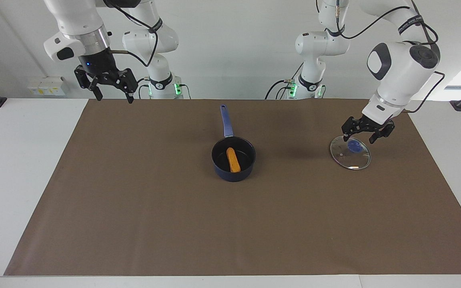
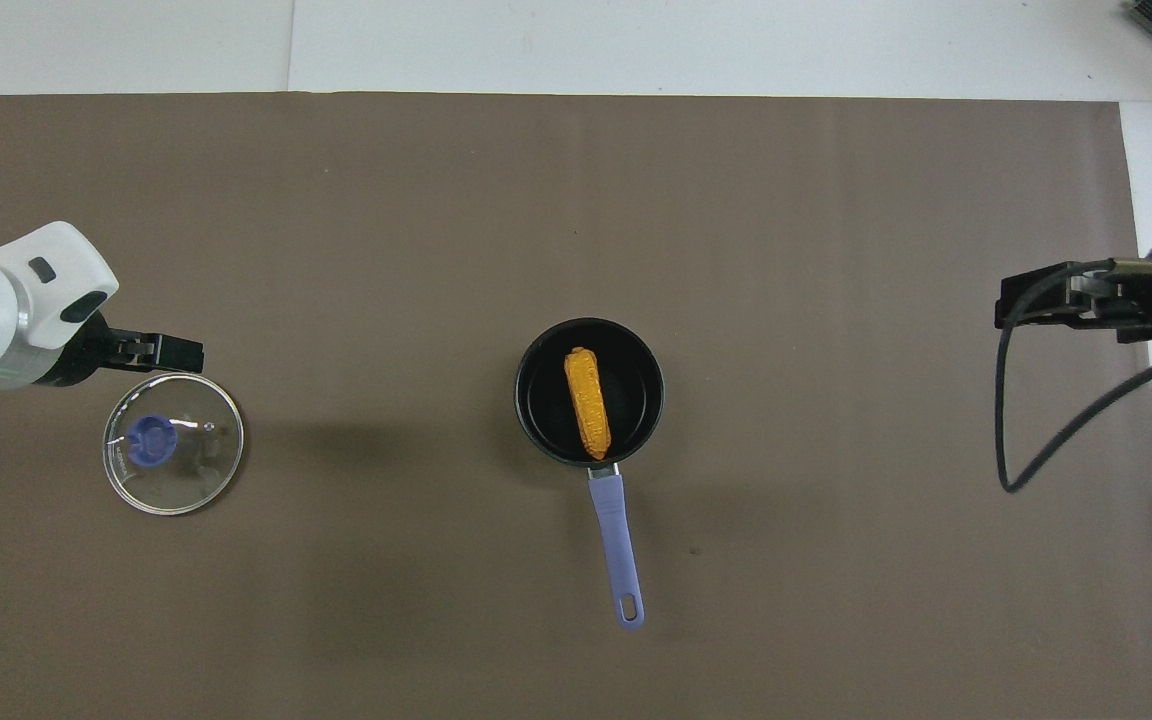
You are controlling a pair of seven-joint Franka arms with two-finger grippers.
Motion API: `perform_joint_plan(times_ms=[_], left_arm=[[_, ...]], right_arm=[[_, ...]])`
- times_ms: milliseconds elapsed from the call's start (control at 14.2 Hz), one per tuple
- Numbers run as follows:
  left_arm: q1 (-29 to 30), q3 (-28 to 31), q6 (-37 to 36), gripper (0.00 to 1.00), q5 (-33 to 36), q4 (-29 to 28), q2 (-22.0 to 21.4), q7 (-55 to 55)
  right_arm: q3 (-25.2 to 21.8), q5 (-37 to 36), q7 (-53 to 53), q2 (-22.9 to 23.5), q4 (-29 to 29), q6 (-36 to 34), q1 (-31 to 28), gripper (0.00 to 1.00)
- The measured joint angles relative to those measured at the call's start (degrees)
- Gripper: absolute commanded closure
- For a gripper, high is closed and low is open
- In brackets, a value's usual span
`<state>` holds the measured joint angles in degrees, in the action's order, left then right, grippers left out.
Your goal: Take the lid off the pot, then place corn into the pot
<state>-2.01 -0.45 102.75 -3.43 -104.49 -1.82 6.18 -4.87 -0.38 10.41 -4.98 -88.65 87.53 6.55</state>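
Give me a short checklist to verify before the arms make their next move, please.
1. Lid off the pot, flat on the mat: ok.
2. Corn inside the pot: ok.
3. Left gripper open, above the lid, holding nothing: ok.
4. Right gripper open and empty, raised over the mat's edge at its own end: ok.
5. Pot upright, handle toward the robots: ok.

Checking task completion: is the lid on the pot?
No, the lid lies flat on the mat, apart from the open pot holding the corn.
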Motion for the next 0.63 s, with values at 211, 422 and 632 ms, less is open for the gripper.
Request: perform_joint_plan(times_ms=[211, 422, 632], left_arm=[[0.02, 0.06, -5.86, 0.0, 0.0, 4.59, 0.02, 0.0], [0.03, 0.09, -11.4, 0.0, 0.0, 9.23, 0.01, 0.0], [0.03, 0.15, -16.58, 0.0, 0.06, 13.13, 0.01, 0.0]], right_arm=[[-0.01, 0.04, -4.65, 0.0, -0.72, -0.1, 0.01, 0.0], [-0.17, 0.04, -7.23, -0.31, -1.99, -0.1, -0.34, 0.0], [-0.3, 0.04, -7.65, -0.59, -2.8, -0.1, -2.12, 0.0]])
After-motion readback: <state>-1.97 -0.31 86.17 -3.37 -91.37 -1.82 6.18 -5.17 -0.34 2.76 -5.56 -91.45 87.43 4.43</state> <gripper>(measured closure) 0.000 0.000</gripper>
